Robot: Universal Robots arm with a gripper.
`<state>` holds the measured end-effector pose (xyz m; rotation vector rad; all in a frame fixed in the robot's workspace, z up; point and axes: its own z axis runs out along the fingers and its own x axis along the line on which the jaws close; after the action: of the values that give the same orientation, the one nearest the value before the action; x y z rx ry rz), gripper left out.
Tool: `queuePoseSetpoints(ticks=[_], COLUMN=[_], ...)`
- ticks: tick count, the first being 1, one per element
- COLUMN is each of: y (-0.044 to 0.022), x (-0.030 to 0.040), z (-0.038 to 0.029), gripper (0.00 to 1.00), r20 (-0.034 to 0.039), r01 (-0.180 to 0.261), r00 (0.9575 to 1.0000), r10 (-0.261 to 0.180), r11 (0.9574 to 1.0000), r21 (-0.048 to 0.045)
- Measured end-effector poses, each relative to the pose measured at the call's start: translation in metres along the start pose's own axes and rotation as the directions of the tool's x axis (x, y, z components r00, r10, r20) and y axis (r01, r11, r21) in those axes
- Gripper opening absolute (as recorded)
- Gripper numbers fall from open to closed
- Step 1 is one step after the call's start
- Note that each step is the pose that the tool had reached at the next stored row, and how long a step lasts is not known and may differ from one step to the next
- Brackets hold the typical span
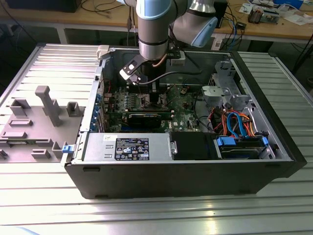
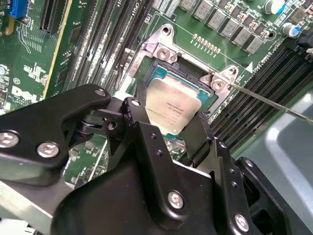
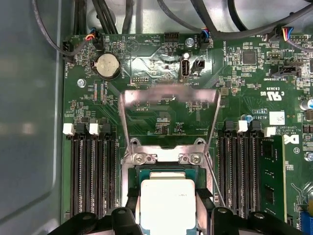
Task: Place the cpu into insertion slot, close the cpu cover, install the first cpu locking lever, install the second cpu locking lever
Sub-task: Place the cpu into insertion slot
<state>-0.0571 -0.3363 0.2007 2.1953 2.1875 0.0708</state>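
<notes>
- One ribbed aluminium desk (image 1: 146,215) carries everything. On it, toward the exterior view's left, lies one grey moulded tray (image 1: 29,132) with upright fixtures.
- One open black computer case (image 1: 171,181) lies on its side on the desk, its inside facing up.
- One grey-and-blue robot arm (image 1: 154,29) reaches down into the case from above, over the middle of the board.
- One silver power-supply box (image 1: 127,147) sits along the case wall nearest the exterior camera.
- One green circuit board (image 3: 244,98) covers the case floor. It carries two groups of long black memory slots (image 3: 93,176), one group on each side of the socket.
- One black pincer (image 2: 171,115) hangs directly over the socket, its two fingers (image 2: 146,137) clamped against opposite edges of the chip.
- One thin silvery cpu cover (image 3: 168,95), a frame with a square window, stands swung up and open at the socket's hinge side, with the board visible through the window.
- One square insertion slot (image 2: 159,46) with a silvery metal rim shows four screw heads on its brackets.
- One small square cpu (image 2: 173,105) with a silver-grey metal top lies within the slot's rim, between the fingers. The views do not show whether it is fully seated.
- One thin metal locking lever (image 2: 274,104) slants away from a corner of the slot, unlatched.
- One round silver coin battery (image 3: 108,66) sits on the board beyond the raised cover.
</notes>
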Motion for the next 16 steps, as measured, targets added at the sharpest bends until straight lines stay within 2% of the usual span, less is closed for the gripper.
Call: queuePoseSetpoints(ticks=[1, 9, 11, 12, 16], y=[-0.0002, -0.0002, -0.0001, -0.0002, -0.0002], x=[-0.0001, 0.0, 0.0001, 0.0, 0.0], z=[0.0026, 0.0032, 0.0034, 0.0032, 0.0031], gripper=[0.54, 0.54, 0.55, 0.62, 0.62], r20=[0.0004, -0.0003, -0.0005, 0.0, 0.0001], r01=[0.0, 0.0, 0.0, 0.0, 0.0], r00=[1.0, 1.0, 1.0, 1.0, 1.0], r10=[0.0, 0.0, 0.0, 0.0, 0.0], r11=[1.0, 1.0, 1.0, 1.0, 1.0], r21=[0.0002, -0.0004, -0.0004, 0.0, 0.0])
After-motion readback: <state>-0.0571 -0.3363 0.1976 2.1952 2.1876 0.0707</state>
